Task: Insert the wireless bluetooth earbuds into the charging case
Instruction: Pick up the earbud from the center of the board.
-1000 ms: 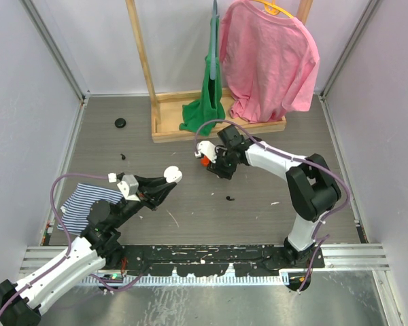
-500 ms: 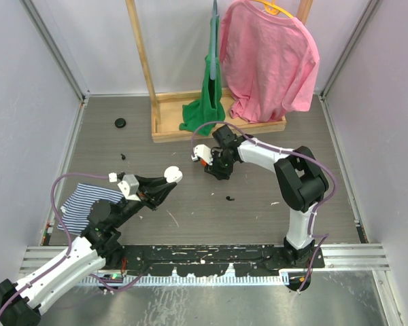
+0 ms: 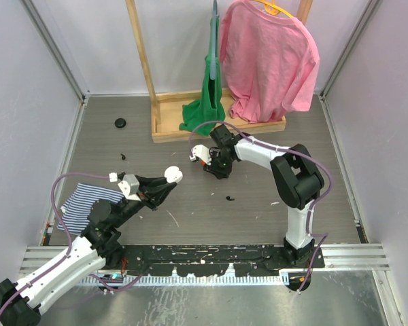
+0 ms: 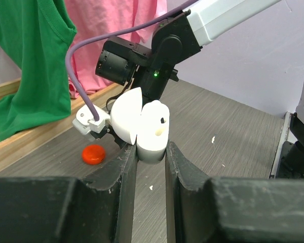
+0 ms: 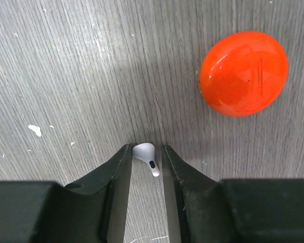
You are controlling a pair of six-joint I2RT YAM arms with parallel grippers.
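**A small white earbud [image 5: 144, 156] is flanked by the right claw [image 5: 146, 149] on the grey wood-grain bench [image 5: 55, 76].**
The claw is narrowed about it, near a glossy orange-red oval disc [image 5: 243, 73]; a firm clamp cannot be told. The lid-open white charging case [image 4: 152, 129] is gripped off the bench, well apart, by the left claw [image 4: 151, 152].

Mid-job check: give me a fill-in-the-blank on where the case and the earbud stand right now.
1. The left gripper holds the charging case with its lid ___.
2. The fingers of the right gripper stand on either side of a white earbud that lies on the ___.
3. Beside the pink shirt on the rack hangs a ___ garment.

Missing words: open; table; green.
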